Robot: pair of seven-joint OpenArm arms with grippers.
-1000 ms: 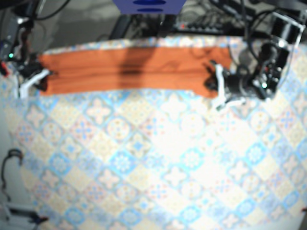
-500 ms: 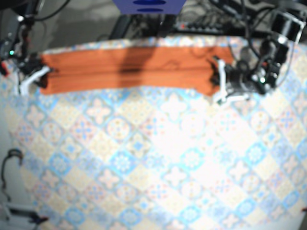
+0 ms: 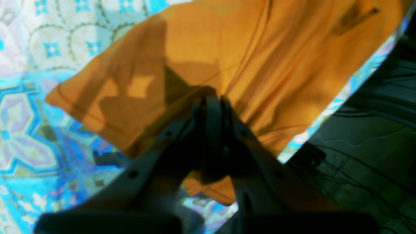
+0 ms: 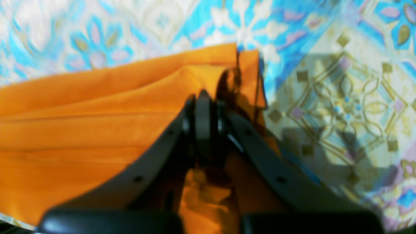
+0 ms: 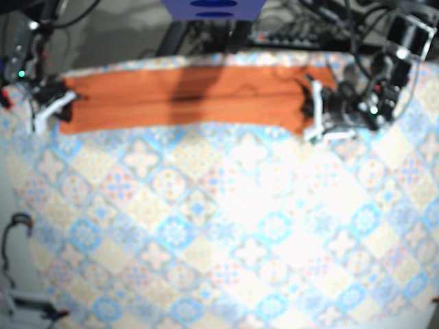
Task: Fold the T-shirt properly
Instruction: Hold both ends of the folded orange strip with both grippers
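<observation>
- The shirt [image 5: 185,103] lies as a long orange band across the far side of the table, on the patterned cloth [image 5: 226,226].
- A lengthwise crease runs down the middle of the band, so layers are stacked one on another.
- The left gripper [image 3: 211,100] sits at the band's end on the right of the base view, jaws pressed together and pinching a ridge of orange fabric at their tips.
- In the left wrist view a hemmed edge of the shirt spreads flat on the cloth below that pinch, and the gripper's shadow falls across it.
- Just past the shirt in that view the table ends; dark floor and cables [image 3: 364,136] show beyond.
- The right gripper [image 4: 203,97] is at the opposite end, also clamped tight on the shirt close to its corner.
- Its wrist view shows several folds fanning away from the pinch; how many layers sit between the jaws is hard to tell, as the picture is soft.
- The near side of the cloth, towards the camera's bottom edge, carries only its tile pattern.
</observation>
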